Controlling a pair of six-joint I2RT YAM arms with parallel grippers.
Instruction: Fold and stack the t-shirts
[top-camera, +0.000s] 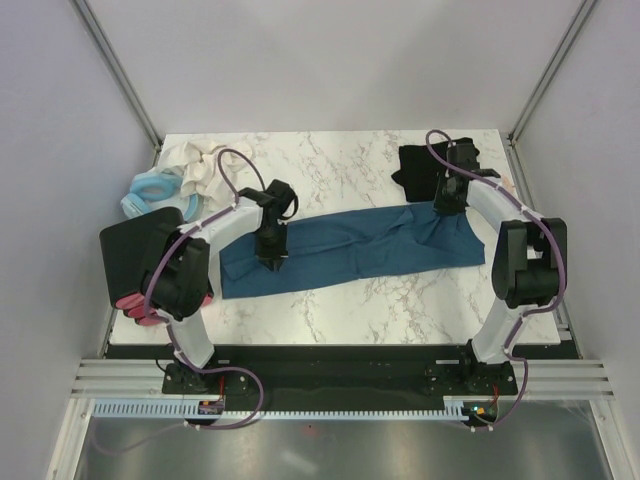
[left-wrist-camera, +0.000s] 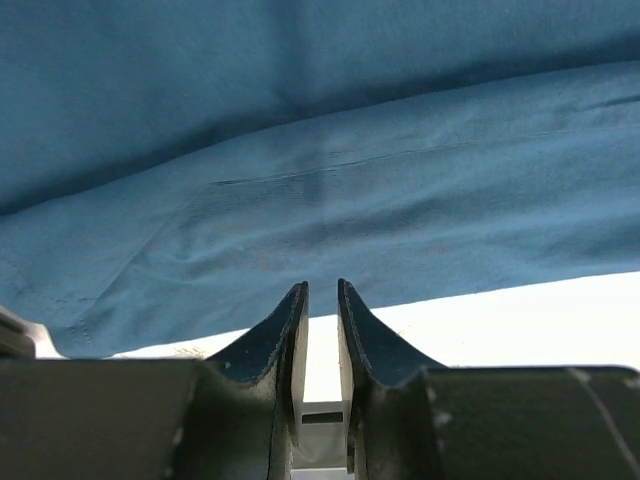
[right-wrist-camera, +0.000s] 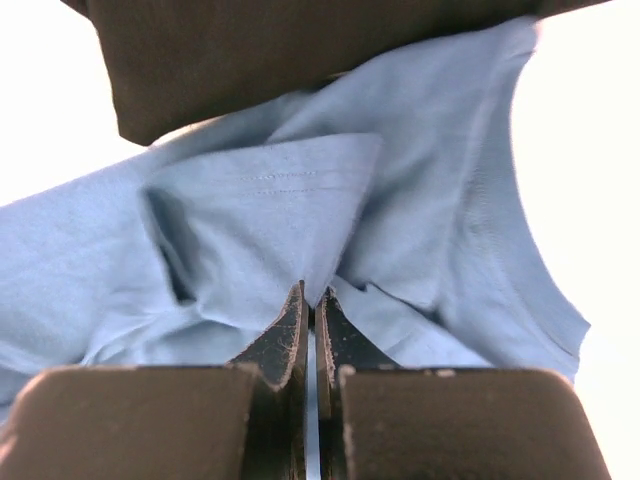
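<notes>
Teal-blue t-shirt (top-camera: 350, 250) lies drawn out in a long band across the middle of the marble-patterned table (top-camera: 350, 165), running left to right, the left end lower and wider, the right end rumpled. It is flat on the surface, with a lengthwise fold showing along it. Black t-shirt (top-camera: 418, 168) lies folded at the back right of the table, just beyond the teal shirt's right end; in the right wrist view its edge overlaps the teal cloth. Right gripper (top-camera: 446, 208) is down at that right end, jaws closed together, a raised fold of the teal shirt running into the tips near a stitched hem. Left gripper (top-camera: 271, 260) points down onto the left part of the teal shirt; in its wrist view the fingers stand a narrow gap apart with the tips at the shirt's near edge, bare tabletop showing between them lower down. No cloth is pinched there. At the back left corner, well apart from both shirts: a pale blue ring-shaped item (top-camera: 150, 190), touching a crumpled cream cloth (top-camera: 198, 165). Something pink (top-camera: 140, 308) shows at the left table edge, mostly hidden under a black item.
</notes>
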